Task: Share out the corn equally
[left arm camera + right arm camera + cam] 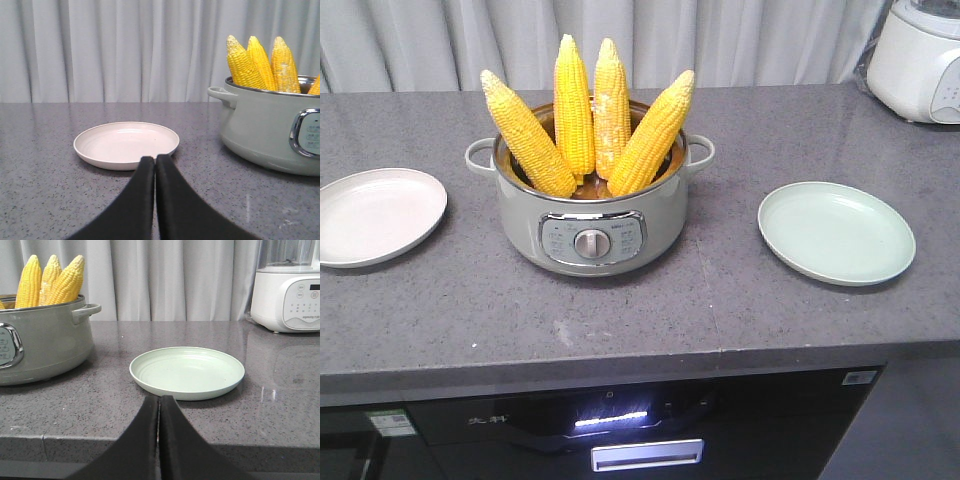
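Note:
Several yellow corn cobs (585, 125) stand upright, fanned out, in a pale green electric pot (595, 215) at the counter's middle; one cob (612, 105) has whitish patches. The cobs show in the left wrist view (260, 62) and the right wrist view (50, 280) too. A white plate (375, 215) lies left of the pot, a light green plate (835, 232) to its right. My left gripper (154, 159) is shut and empty, just before the white plate (126, 144). Shut and empty as well, my right gripper (159, 399) sits near the counter's front edge before the green plate (187, 371). Neither gripper shows in the front view.
A white blender base (920, 55) stands at the back right corner of the grey counter (650, 310). Pale curtains hang behind. Below the counter's front edge is a dark appliance (630, 430) with a lit strip.

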